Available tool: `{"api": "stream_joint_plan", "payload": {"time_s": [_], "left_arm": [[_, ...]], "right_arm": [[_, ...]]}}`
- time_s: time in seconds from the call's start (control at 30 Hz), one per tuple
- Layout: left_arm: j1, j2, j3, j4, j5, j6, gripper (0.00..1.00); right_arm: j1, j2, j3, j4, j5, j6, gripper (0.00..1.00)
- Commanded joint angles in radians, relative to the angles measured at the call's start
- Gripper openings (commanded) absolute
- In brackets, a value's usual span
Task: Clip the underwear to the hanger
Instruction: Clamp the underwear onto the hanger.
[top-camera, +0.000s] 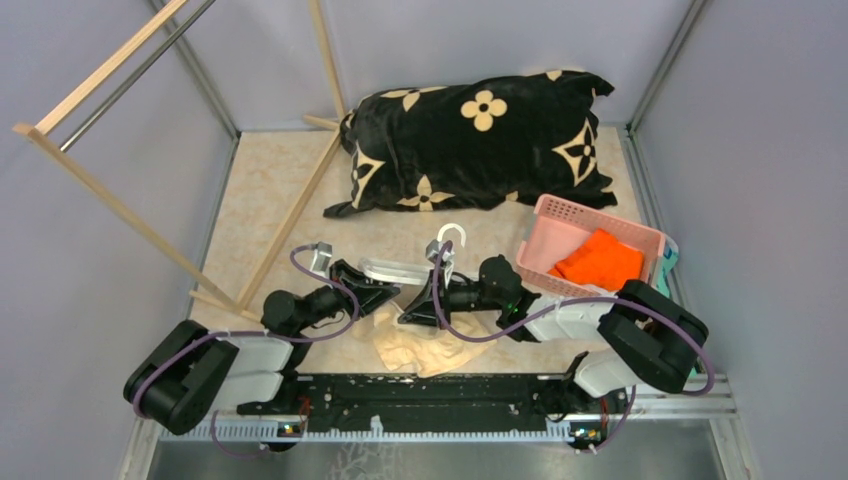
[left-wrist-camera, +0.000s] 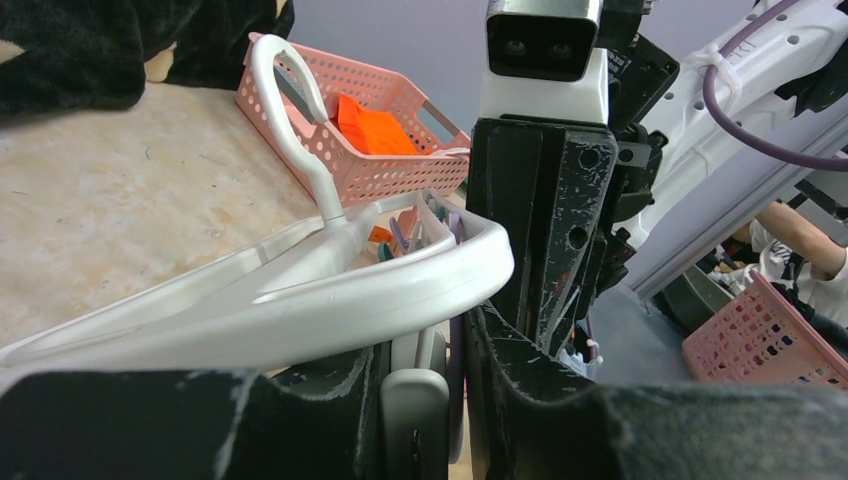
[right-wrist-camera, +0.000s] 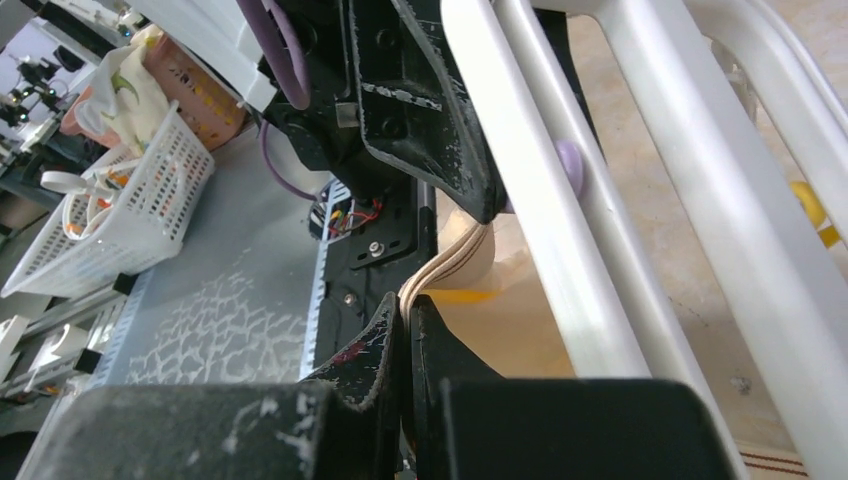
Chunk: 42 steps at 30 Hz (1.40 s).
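Observation:
The white hanger (top-camera: 395, 270) lies low over the table, its hook (top-camera: 450, 238) pointing to the back. In the left wrist view its frame (left-wrist-camera: 300, 300) crosses just above my left gripper (left-wrist-camera: 425, 345), which is shut on a grey clip (left-wrist-camera: 415, 405) hanging from it. The beige underwear (top-camera: 430, 345) lies crumpled in front of the hanger. My right gripper (right-wrist-camera: 408, 310) is shut on a folded edge of the underwear (right-wrist-camera: 500, 330), right under the hanger bars (right-wrist-camera: 560, 200) and close to the left fingers (right-wrist-camera: 430, 110). In the top view both grippers (top-camera: 385, 288) (top-camera: 412, 312) meet at the hanger.
A pink basket (top-camera: 560, 212) holding an orange cloth (top-camera: 600, 260) stands at the right. A black pillow with a cream flower pattern (top-camera: 480, 140) lies at the back. A wooden rack (top-camera: 130, 215) leans at the left.

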Motion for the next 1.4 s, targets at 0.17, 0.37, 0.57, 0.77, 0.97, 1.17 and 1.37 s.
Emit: {"api": "stream_joint_plan", "payload": {"time_s": [0.17, 0.37, 0.57, 0.77, 0.97, 1.17, 1.37], "left_arm": [[-0.002, -0.014, -0.014, 0.276, 0.018, -0.03, 0.0], [-0.003, -0.009, -0.013, 0.276, 0.023, -0.032, 0.0], [-0.004, 0.017, 0.0, 0.276, 0.046, -0.037, 0.0], [-0.003, 0.011, 0.0, 0.276, 0.023, -0.024, 0.0], [-0.003, 0.011, 0.001, 0.276, 0.019, -0.03, 0.0], [-0.004, 0.021, 0.009, 0.276, 0.044, -0.044, 0.04], [-0.003, 0.032, 0.02, 0.276, 0.06, -0.052, 0.04]], "right_arm": [[-0.006, -0.046, -0.007, 0.057, 0.086, -0.006, 0.0], [-0.005, -0.038, -0.008, 0.081, 0.093, 0.007, 0.0], [-0.004, -0.02, -0.003, 0.091, 0.049, 0.021, 0.0], [-0.004, -0.021, -0.005, 0.101, -0.007, 0.038, 0.0], [-0.004, -0.015, -0.018, 0.084, -0.043, 0.052, 0.0], [-0.004, -0.027, -0.025, 0.036, -0.011, 0.025, 0.0], [-0.004, -0.029, -0.013, 0.024, -0.001, 0.017, 0.0]]}}
